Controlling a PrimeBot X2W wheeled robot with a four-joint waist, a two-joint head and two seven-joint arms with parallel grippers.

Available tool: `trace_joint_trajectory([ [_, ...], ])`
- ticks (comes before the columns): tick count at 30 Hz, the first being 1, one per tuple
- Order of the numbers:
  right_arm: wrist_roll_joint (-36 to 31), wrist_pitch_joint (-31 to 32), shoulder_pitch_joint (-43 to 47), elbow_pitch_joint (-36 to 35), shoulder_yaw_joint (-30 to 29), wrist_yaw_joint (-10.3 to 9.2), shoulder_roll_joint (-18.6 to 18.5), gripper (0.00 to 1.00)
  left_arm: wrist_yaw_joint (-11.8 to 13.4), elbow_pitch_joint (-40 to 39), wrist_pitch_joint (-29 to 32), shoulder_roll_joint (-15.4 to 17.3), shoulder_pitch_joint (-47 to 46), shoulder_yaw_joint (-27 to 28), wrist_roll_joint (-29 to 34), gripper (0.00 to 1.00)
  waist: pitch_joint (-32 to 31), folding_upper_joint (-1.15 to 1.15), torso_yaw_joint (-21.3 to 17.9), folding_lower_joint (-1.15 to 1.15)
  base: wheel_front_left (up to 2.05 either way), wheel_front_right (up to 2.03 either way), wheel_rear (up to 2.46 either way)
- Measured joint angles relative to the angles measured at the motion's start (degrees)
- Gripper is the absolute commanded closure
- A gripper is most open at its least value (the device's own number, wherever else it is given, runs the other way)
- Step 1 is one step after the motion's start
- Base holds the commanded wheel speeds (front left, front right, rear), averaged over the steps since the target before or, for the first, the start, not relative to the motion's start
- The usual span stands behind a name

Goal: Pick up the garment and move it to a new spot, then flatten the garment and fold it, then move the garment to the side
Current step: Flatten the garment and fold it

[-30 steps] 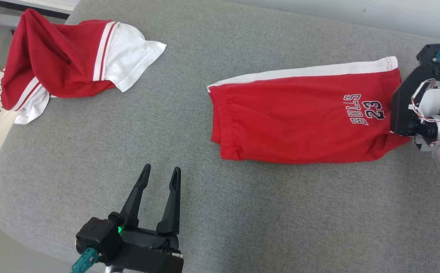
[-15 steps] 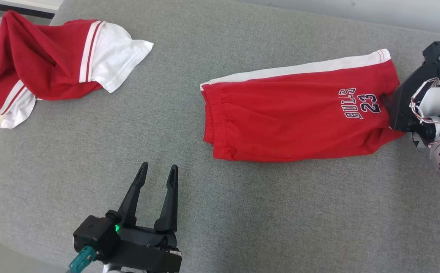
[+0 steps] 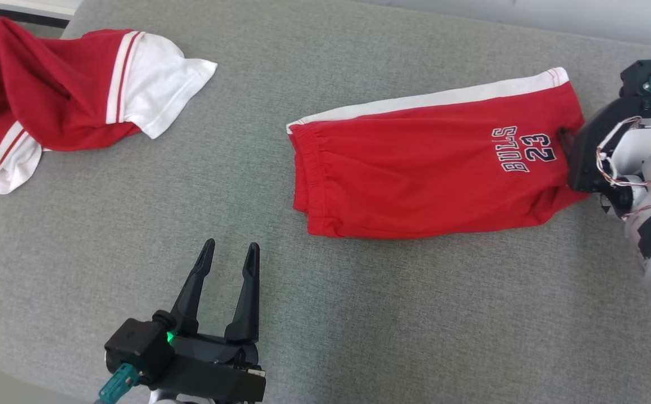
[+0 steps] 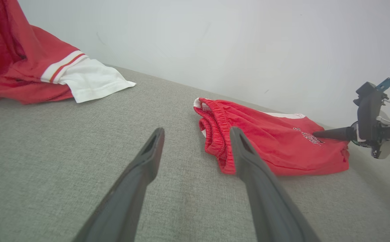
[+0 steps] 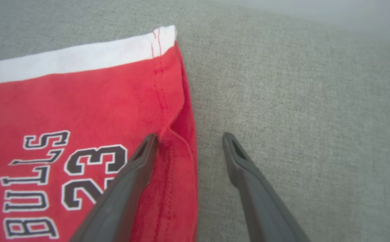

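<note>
The right claw (image 5: pixel 190 136) stands wide apart and grips nothing. Its two dark tapered prongs straddle the leg-hem edge of the red shorts (image 3: pixel 415 168), one tip over a small pucker in the stitched hem beside the "23", the other over bare cloth of the bench (image 3: pixel 359 314); whether the first tip presses the fabric cannot be told. The shorts lie flat and folded lengthwise at the right of the bench. They are a soft red knit with a white stripe along the far edge, a gathered elastic waistband at the end toward the middle of the bench, and a black-and-white "BULLS 23" print near the hem. The left claw (image 3: pixel 231 244) is also spread open and empty. It hangs over the near left part of the bench, well apart from the shorts, and a green light shows on its body. The bench top is a grey woven fabric with a rounded near-left corner. A second red and white garment (image 3: pixel 50 101) lies crumpled in a heap at the far left corner, with one white sleeve spread out. A pale wall (image 4: pixel 215 40) rises behind.
</note>
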Motion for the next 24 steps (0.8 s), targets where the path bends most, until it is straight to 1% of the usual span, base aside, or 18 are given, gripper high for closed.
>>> trace_joint_trajectory([
  [5,-2.2,3.8,-1.0,-0.2,-2.4,-0.04,1.8,0.00,0.0,0.0,0.0,0.0,-0.7,-0.7,-0.6,0.00,0.7,0.00,-0.4,0.00,0.00,0.00,0.00],
  [9,-3.8,6.5,-1.2,-0.4,-4.1,-0.30,3.7,0.00,0.0,0.1,0.0,0.0,-1.0,-1.4,-1.4,0.00,1.2,0.00,0.2,0.00,0.00,0.00,0.00],
  [10,-4.3,7.2,-1.2,-0.5,-4.4,-0.30,3.9,0.04,0.0,0.3,0.0,0.0,-1.0,-1.4,-1.5,0.00,1.2,-0.01,0.5,0.00,0.00,0.00,0.00],
  [12,-5.1,8.3,-1.1,-0.5,-5.3,-0.38,4.3,0.49,0.0,0.4,0.0,0.0,-1.0,-1.5,-1.8,0.00,1.3,0.00,1.0,0.00,0.00,0.00,0.00],
  [13,-5.8,8.8,-1.1,-0.6,-5.5,-0.38,4.3,0.58,0.0,0.5,0.0,0.0,-1.0,-1.5,-2.0,0.00,1.3,0.00,1.3,0.00,0.00,0.00,0.00],
  [14,-6.6,9.3,-1.1,-0.6,-5.8,-0.37,4.3,0.75,0.0,0.5,0.0,0.0,-1.0,-1.4,-2.0,0.00,1.2,-0.01,1.5,-0.01,0.00,0.00,0.00],
  [15,-7.3,9.6,-1.1,-0.6,-6.2,-0.37,4.4,0.85,0.0,0.5,0.0,0.0,-1.0,-1.4,-2.0,0.00,1.2,0.00,1.7,-0.01,0.00,0.00,0.00],
  [16,-7.8,9.8,-1.0,-0.6,-6.7,-0.34,4.4,1.00,0.0,0.5,0.0,0.0,-1.0,-1.4,-2.1,0.00,1.1,-0.01,1.9,-0.01,0.00,0.00,0.00],
  [24,-12.7,8.1,-0.2,-0.5,-12.0,0.04,3.7,1.00,0.0,1.1,0.0,0.0,-0.8,-1.3,-2.3,0.00,0.0,0.00,1.9,0.00,0.00,0.00,0.00],
])
